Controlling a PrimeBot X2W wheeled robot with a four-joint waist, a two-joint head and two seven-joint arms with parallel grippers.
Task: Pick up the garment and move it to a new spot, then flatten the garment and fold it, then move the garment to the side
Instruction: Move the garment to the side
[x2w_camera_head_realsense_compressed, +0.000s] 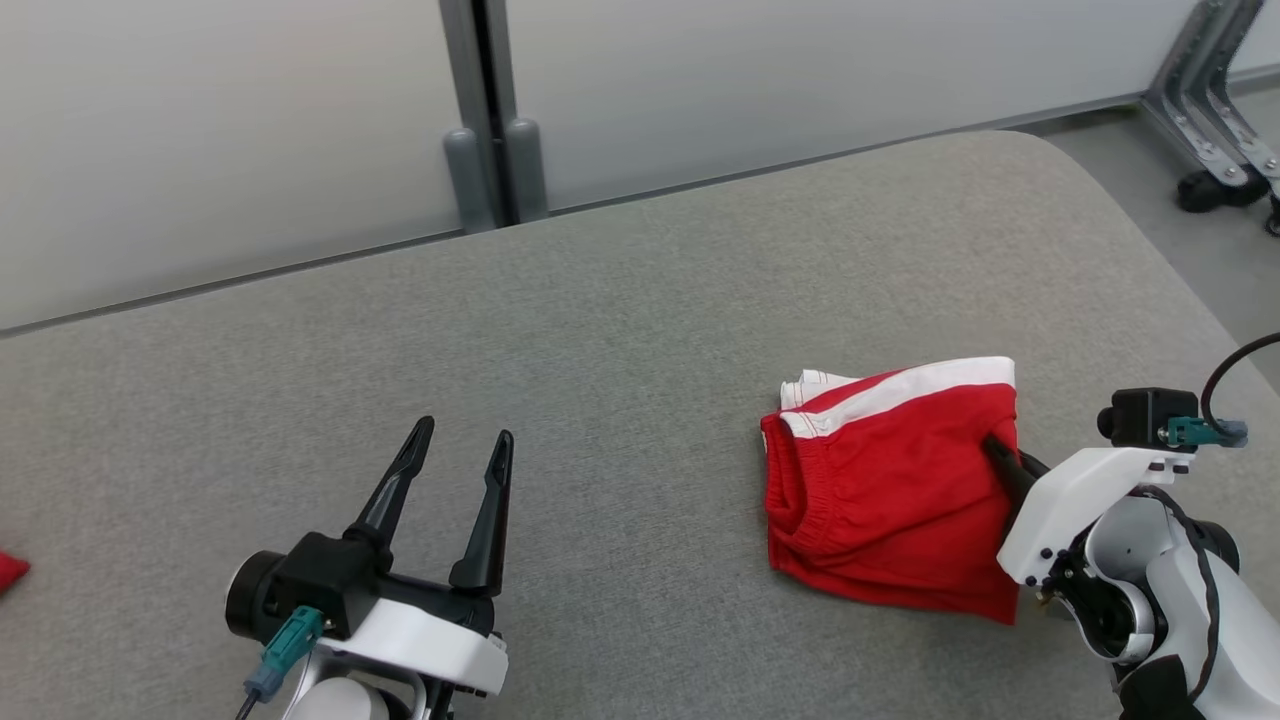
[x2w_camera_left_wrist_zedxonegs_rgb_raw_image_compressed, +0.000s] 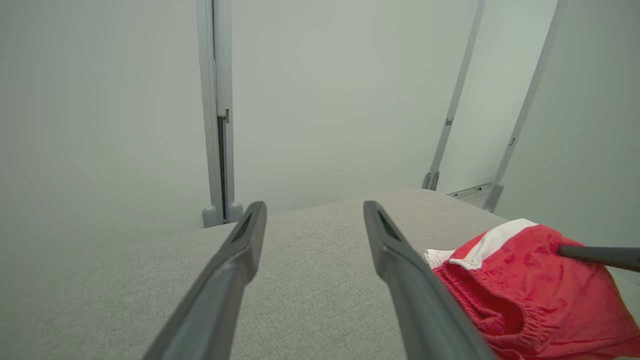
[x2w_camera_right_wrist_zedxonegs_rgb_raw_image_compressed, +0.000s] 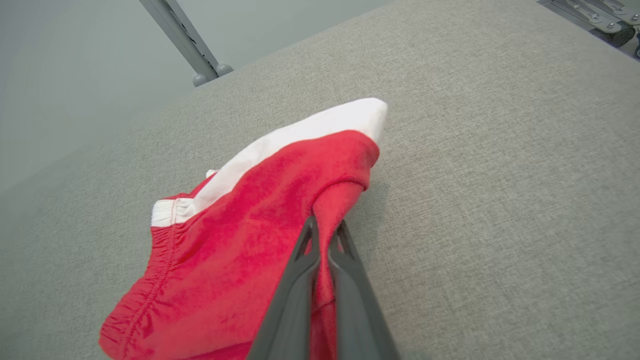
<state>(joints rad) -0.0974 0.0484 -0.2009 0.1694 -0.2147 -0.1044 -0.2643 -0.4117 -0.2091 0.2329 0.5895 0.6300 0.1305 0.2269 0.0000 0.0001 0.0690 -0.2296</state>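
The garment (x2w_camera_head_realsense_compressed: 880, 480) is a pair of red shorts with a white band, folded into a compact bundle on the right of the grey padded table (x2w_camera_head_realsense_compressed: 600, 330). My right gripper (x2w_camera_head_realsense_compressed: 995, 450) is shut on a pinch of red cloth at the garment's right edge; in the right wrist view the garment (x2w_camera_right_wrist_zedxonegs_rgb_raw_image_compressed: 240, 240) is gathered between the closed fingers of the right gripper (x2w_camera_right_wrist_zedxonegs_rgb_raw_image_compressed: 325, 232). My left gripper (x2w_camera_head_realsense_compressed: 465, 435) is open and holds nothing, well to the left of the garment above bare table. The left wrist view shows the left gripper (x2w_camera_left_wrist_zedxonegs_rgb_raw_image_compressed: 314, 210) spread wide, the garment (x2w_camera_left_wrist_zedxonegs_rgb_raw_image_compressed: 520, 290) at its lower right.
A pale wall with a grey post (x2w_camera_head_realsense_compressed: 490, 110) runs behind the table's far edge. A metal stand on casters (x2w_camera_head_realsense_compressed: 1225, 120) is on the floor at the far right. A small red scrap (x2w_camera_head_realsense_compressed: 10, 572) lies at the table's left edge.
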